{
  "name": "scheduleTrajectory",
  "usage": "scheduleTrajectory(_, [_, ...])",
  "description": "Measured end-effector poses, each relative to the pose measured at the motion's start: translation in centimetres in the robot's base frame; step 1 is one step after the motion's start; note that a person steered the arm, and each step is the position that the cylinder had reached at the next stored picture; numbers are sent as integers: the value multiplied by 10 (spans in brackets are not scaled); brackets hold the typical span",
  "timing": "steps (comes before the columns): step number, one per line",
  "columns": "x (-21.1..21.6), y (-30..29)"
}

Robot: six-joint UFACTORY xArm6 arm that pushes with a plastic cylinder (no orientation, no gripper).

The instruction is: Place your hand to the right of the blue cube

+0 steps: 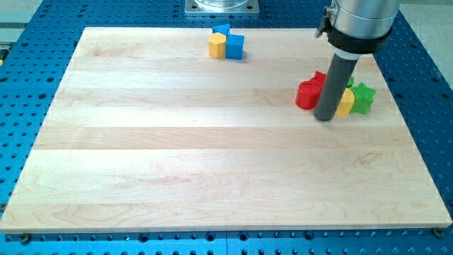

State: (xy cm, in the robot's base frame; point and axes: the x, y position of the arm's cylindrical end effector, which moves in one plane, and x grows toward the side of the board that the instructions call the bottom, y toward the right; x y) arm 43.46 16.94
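Nearest, my tip (325, 117) touches red block (308, 94).

A pale wooden board (212, 163) of glued planks carries two small clusters of blocks. Near its top edge, slightly left of centre, a blue cube (235, 46) touches a yellow hexagonal block (216, 46), with a blue triangular block (222, 30) just behind them. Near the right edge, toward the top right corner, a red rounded block (308, 94), a yellow block (346, 101) and a green star-shaped block (364, 98) huddle together; part of the group is hidden.
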Motion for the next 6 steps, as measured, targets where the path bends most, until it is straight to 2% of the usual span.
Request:
scheduleTrajectory(1, [14, -4])
scheduleTrajectory(2, [53, -55])
scheduleTrajectory(3, [5, -175])
scheduleTrajectory(4, [-68, -214])
scheduleTrajectory(6, [-132, -127])
